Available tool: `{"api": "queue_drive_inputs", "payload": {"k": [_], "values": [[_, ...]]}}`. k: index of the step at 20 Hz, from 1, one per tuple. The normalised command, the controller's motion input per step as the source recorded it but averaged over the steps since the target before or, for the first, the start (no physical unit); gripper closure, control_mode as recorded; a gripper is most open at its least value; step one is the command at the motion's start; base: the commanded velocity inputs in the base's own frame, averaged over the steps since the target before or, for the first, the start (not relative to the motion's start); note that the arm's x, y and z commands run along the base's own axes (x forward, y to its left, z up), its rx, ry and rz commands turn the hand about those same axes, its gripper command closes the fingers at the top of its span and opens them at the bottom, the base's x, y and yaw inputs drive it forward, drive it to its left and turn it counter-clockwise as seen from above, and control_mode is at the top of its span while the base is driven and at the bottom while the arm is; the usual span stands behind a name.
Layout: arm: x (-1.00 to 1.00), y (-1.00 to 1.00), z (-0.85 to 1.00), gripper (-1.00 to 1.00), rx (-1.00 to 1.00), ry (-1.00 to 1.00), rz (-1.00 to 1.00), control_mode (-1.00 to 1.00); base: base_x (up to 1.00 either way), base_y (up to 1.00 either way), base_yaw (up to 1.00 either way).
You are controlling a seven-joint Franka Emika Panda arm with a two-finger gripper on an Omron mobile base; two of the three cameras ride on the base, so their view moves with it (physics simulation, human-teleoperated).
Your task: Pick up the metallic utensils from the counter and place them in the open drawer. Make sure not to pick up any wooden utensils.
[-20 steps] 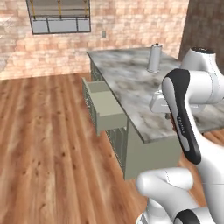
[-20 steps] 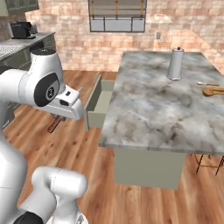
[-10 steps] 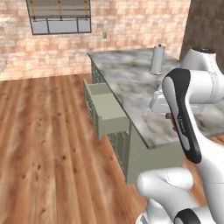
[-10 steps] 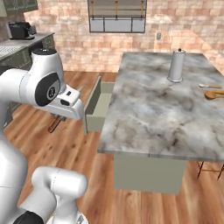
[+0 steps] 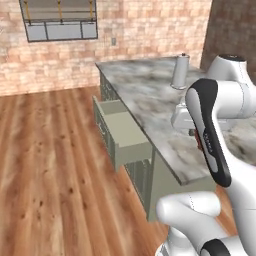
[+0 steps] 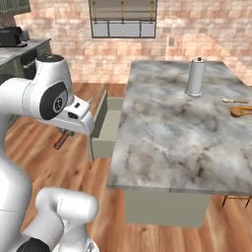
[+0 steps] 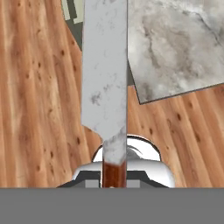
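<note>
The jaws are pinched on the knife (image 7: 105,83) by its reddish-brown handle, at 6 o'clock in the hand view. The fingertips themselves are hidden there. From the handle the silvery blade runs straight up toward 12 o'clock, so the knife's long axis lies along the gripper's own line, tip pointing away from the hand. The blade is broad, mottled grey-white, and its tip runs past the top edge.

Behind the blade in that view is plank floor (image 7: 39,100), with a corner of the counter (image 7: 175,43) at 1 to 2 o'clock and a sage-green patch of cabinet at 11 o'clock beside the blade.

In the right base view the gripper (image 6: 63,139) hangs below the white wrist at about 9 o'clock, over the floor and left of the drawer (image 6: 106,129). A thin reddish-brown streak slants down from it toward 7 o'clock — whether this is the knife is too small to tell. The drawer stands pulled out from the counter's left side, its pale inside showing, and the gripper is just beside its outer end, not over it.

On the counter a grey metal canister (image 6: 196,77) stands upright at 1 o'clock. Near the right edge, at 3 o'clock, lie a tan wooden spoon (image 6: 241,111) and a slim pale utensil (image 6: 234,101) just above it — both long axes roughly left to right

In the left base view the drawer (image 5: 122,131) sits at centre, open toward the floor
</note>
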Motion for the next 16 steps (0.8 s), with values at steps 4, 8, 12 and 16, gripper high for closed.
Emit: {"api": "queue_drive_inputs", "payload": {"k": [4, 8, 12, 16], "values": [[0.0, 0.0, 0.0, 1.0, 0.0, 0.0, 0.0, 1.0, 0.37, 0.44, -0.21], [0.0, 0.0, 0.0, 1.0, 0.0, 0.0, 0.0, 1.0, 0.41, 0.52, -0.12], [0.0, 0.0, 0.0, 1.0, 0.0, 0.0, 0.0, 1.0, 0.5, 0.39, 0.0], [0.0, 0.0, 0.0, 1.0, 0.0, 0.0, 0.0, 1.0, 0.6, 0.34, 0.0]]}}
